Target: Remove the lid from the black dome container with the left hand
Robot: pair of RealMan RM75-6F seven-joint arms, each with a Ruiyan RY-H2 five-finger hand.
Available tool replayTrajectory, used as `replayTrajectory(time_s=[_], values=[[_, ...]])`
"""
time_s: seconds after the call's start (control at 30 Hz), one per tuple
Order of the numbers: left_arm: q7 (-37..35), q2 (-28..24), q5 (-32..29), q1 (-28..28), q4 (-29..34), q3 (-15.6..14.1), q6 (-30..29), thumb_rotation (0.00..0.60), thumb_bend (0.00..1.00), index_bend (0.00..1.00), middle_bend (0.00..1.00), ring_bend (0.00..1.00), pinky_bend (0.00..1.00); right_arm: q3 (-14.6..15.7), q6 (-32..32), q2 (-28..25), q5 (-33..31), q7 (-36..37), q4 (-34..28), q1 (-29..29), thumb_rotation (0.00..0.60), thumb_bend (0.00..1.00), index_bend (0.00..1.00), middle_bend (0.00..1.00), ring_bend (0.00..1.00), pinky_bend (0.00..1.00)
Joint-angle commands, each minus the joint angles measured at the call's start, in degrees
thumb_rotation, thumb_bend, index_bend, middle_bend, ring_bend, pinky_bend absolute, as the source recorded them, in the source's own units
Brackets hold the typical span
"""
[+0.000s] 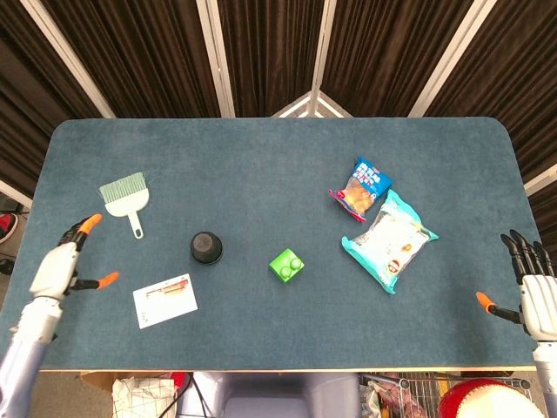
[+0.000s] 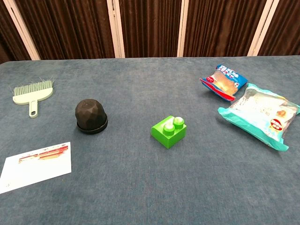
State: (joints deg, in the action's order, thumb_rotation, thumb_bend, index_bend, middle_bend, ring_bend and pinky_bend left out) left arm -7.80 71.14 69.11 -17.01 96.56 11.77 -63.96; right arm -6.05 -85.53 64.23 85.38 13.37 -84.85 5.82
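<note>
From above, the black dome container (image 1: 206,247) sits on the blue table (image 1: 261,174), left of centre, with its lid on. The left hand (image 1: 59,266) hangs over the table's left edge, well apart from the dome, its orange-tipped fingers (image 1: 87,223) spread and holding nothing. Between hand and dome lie a small green brush (image 1: 125,195), further back, and a white card (image 1: 164,300), nearer the front edge. The right hand (image 1: 535,292) is at the far right edge, fingers apart and empty, near no object. A green block (image 1: 286,265) stands right of the dome, and beyond it a blue snack bag (image 1: 361,188) lies just beside a larger teal packet (image 1: 390,241).

From the chest camera, neither hand shows. The dome (image 2: 91,116) stands upright on its wider black base, its faceted top closed. The brush (image 2: 32,92) lies to its left and further back, the card (image 2: 36,166) in the near left corner. The green block (image 2: 169,131) sits mid-table, its two round studs up. The snack bag (image 2: 224,82) and teal packet (image 2: 260,115) lie at the right, touching or nearly so.
</note>
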Motion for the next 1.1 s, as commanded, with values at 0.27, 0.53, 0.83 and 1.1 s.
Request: replayTrajectory(time_s=[0.27, 0.53, 0.83, 1.1], values=[[3.5, 14.1, -5.3, -8.3, -8.6, 1.9, 5.7, 0.600, 0.22, 0.05, 0.06, 0.00, 0.00, -0.1, 0.3, 0.0, -0.5, 0.4, 0.2, -0.1, 0.600, 0.21, 0.00, 0.01, 0.11, 0.01], [2.0, 18.9, -4.1, -10.2, -12.5, 1.1, 7.1, 0.600, 0.20, 0.05, 0.08, 0.00, 0.00, 0.1, 0.0, 0.1, -0.3, 0.5, 0.5, -0.4, 0.600, 0.21, 0.00, 0.01, 0.11, 0.01], [6.9, 21.8, -6.6, -12.7, -13.4, 1.4, 7.8, 0.600, 0.17, 0.05, 0.10, 0.00, 0.00, 0.1, 0.1, -0.1, -0.1, 0.7, 0.1, -0.3, 0.600, 0.21, 0.00, 0.01, 0.11, 0.01], [8.3, 24.4, -8.8, -14.2, -15.0, 1.8, 8.3, 0.600, 0.17, 0.05, 0.12, 0.00, 0.00, 0.1, 0.4, -0.1, -0.2, 1.4, 0.5, -0.2, 0.600, 0.21, 0.00, 0.01, 0.11, 0.01]])
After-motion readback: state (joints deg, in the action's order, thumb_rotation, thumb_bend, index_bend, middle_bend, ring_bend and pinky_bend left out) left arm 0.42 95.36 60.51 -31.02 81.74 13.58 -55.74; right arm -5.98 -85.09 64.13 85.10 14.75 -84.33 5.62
